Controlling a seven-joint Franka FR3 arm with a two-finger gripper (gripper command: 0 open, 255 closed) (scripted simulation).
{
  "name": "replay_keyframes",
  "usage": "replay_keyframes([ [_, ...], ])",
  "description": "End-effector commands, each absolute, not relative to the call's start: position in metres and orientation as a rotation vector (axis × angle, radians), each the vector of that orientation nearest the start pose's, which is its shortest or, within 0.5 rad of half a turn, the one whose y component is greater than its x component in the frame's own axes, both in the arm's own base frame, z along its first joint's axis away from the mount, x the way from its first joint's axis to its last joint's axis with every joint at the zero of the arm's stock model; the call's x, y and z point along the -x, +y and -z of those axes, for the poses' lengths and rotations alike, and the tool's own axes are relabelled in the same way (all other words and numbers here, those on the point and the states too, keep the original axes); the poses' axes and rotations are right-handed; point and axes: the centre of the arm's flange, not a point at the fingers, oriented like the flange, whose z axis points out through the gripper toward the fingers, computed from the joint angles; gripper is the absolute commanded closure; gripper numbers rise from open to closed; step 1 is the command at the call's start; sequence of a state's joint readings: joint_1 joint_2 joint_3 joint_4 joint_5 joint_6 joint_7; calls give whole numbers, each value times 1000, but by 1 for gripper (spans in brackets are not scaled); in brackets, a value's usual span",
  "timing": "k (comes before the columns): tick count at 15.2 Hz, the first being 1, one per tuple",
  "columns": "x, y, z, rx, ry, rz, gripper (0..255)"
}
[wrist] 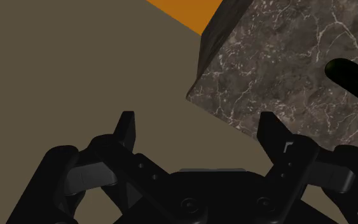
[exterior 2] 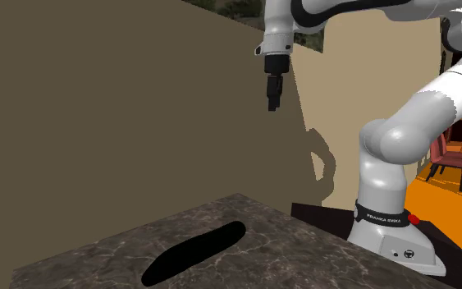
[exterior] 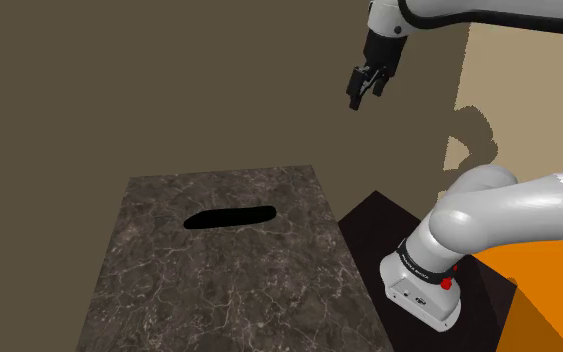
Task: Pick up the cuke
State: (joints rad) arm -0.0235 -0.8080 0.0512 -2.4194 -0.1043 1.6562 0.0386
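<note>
Lying flat on the dark marbled counter (exterior: 219,290), the cucumber (exterior: 231,216) appeared as a long, almost black shape in the far half of the top, its length running across the shoulder view. A plain brown wall (exterior: 169,80) stood behind the counter.

To the shoulder view's right of the cucumber, the gripper (exterior: 364,95) hung high in front of the wall, pointing down, well apart from the cucumber and touching nothing. Below it, further right, the dark stand (exterior: 374,225) carried the white arm base (exterior: 424,285), with orange floor (exterior: 549,300) beyond.

In the second exterior view, the cucumber (exterior 2: 194,253) lay at the lower left on the counter (exterior 2: 303,254), and the gripper (exterior 2: 272,103) hung well above it, further right.

In the wrist view, the two black fingers (wrist: 125,130) stood wide apart, so the gripper (wrist: 198,124) was open with nothing between its jaws. A corner of the counter (wrist: 266,70) showed past one finger, with one end of the cucumber (wrist: 355,79) lying on it.
</note>
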Motion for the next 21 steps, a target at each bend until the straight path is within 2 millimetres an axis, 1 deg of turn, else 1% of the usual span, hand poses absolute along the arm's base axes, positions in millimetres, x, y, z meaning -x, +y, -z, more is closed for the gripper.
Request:
replay_keyframes([
  [1, -308, 2, -575, 3280, 32, 78, 0],
  [6, -339, 44, -538, 3274, -190, 98, 0],
  [11, -364, 90, -501, 3251, -410, 118, 0],
  [16, -382, 138, -464, 3213, -627, 138, 0],
  [21, -394, 189, -426, 3160, -842, 156, 0],
])
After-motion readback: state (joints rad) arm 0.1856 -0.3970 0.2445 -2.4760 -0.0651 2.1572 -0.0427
